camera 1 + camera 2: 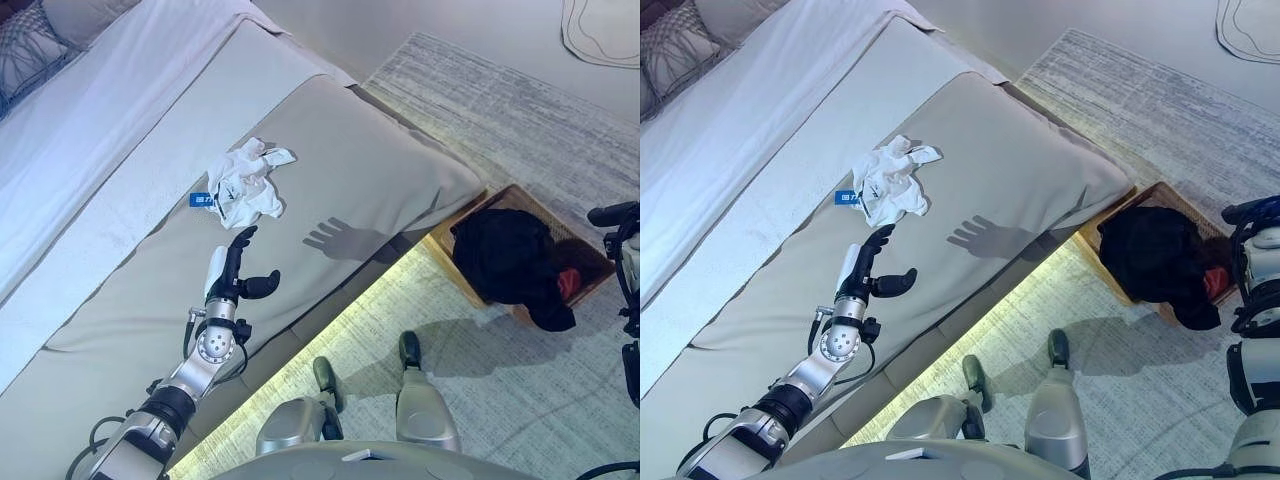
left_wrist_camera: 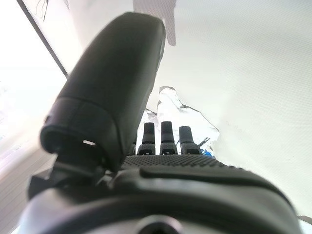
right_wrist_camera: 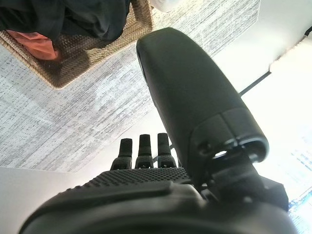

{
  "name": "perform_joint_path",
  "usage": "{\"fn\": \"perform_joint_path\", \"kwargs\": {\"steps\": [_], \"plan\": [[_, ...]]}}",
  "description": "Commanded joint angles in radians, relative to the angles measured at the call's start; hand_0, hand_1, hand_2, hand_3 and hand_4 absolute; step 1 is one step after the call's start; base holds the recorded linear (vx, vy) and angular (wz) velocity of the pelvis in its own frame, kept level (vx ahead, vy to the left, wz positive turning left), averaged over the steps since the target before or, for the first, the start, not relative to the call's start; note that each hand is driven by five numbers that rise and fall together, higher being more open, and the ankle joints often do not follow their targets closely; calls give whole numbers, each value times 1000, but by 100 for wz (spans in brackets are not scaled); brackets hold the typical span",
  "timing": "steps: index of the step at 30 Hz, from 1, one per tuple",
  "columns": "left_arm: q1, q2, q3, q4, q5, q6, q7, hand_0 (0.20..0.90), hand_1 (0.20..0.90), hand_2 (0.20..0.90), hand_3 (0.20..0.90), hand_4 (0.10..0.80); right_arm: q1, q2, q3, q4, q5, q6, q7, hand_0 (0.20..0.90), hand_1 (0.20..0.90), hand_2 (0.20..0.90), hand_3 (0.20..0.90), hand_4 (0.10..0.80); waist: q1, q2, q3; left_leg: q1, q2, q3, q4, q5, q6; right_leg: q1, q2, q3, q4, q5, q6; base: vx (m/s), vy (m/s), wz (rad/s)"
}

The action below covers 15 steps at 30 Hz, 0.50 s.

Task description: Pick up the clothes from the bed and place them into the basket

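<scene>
crumpled white garment (image 1: 243,184) with blue tag lies on the bed (image 1: 380,180); left hand (image 1: 232,272) fingers straight, empty, near it.

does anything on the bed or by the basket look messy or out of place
Yes: a crumpled white garment lies alone on the bed, just past the open left hand. In the basket, dark clothes spill over the rim.
</scene>
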Motion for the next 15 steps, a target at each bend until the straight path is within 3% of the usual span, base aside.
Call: {"fn": "perform_joint_path", "kwargs": {"steps": [1,5,15], "plan": [[-18,63,31,-41,11,-60,63,900,900,900,900,800,-84,-28,54,-107,-16,-94,-28,900,900,900,900,800,23,-116,-123,25,60,-33,2,-71,-73,46,-19,-20,11,-96,-10,0,0,0],[-12,57,67,-22,2,-40,68,900,900,900,900,800,-35,30,82,-213,-14,-79,40,900,900,900,900,800,37,-148,-137,23,64,-45,2,-71,-70,56,-22,-35,11,-98,-12,8,-41,3],[23,43,171,19,-12,-9,87,900,900,900,900,800,17,151,166,-438,-79,-121,31,900,900,900,900,800,99,-208,-180,25,71,-97,2,-69,-62,107,-18,-103,11,-124,-25,32,-69,16]]}}
